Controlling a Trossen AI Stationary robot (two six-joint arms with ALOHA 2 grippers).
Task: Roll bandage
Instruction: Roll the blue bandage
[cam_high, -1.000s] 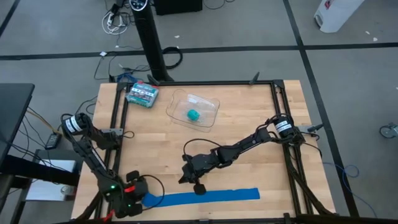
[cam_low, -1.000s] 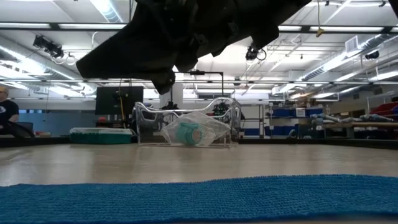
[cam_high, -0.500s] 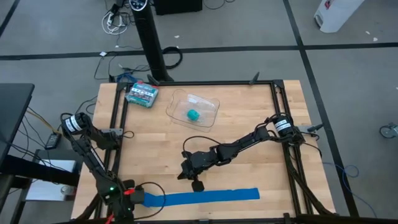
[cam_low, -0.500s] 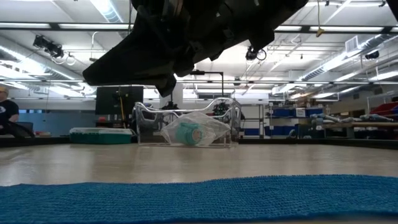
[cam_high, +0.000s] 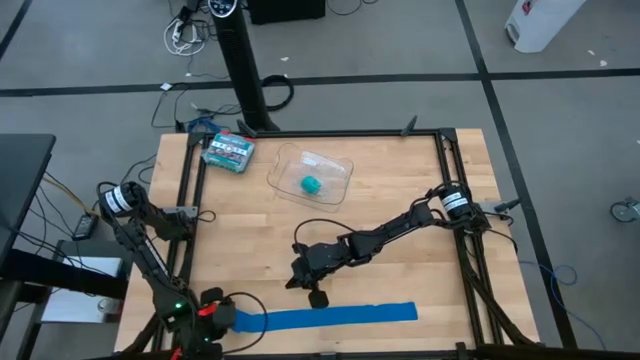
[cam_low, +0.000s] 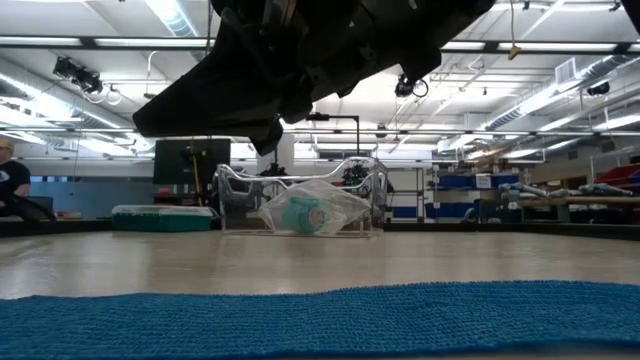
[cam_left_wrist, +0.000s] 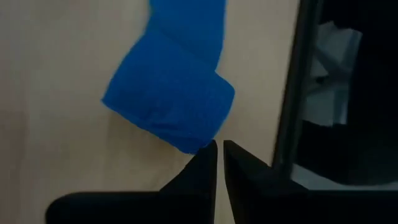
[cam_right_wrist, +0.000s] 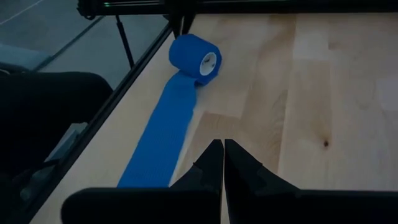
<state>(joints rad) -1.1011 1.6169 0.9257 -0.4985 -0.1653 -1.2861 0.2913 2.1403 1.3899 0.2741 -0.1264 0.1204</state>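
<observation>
The bright blue bandage (cam_high: 330, 316) lies flat along the table's near edge. Its left end is wound into a small roll (cam_right_wrist: 194, 57) that rests on the wood. My left gripper (cam_high: 218, 319) is at the near left corner, shut, its fingertips (cam_left_wrist: 210, 151) right beside the roll (cam_left_wrist: 168, 93). My right gripper (cam_high: 318, 298) hangs shut above the wood just beyond the strip's middle, clear of the strip (cam_right_wrist: 158, 143). In the low view the strip (cam_low: 320, 315) fills the foreground, and the dark arm overhead is clear of the table. My left gripper's shut fingertips stand at the roll's near corner (cam_left_wrist: 198, 148), coming down at it on a slant from the table's left. Whether they touch the roll I cannot tell.
A clear plastic container (cam_high: 335, 170) holding a teal roll (cam_high: 311, 184) stands at the far middle. A green-and-white box (cam_high: 228, 150) lies at the far left. Black frame rails (cam_high: 185, 230) run along the table's sides. A person (cam_low: 10, 185) sits beyond the table.
My left gripper has risen and drawn back a little from the roll, toward the table's near left corner, and has tipped somewhat. The bandage lies as before.
</observation>
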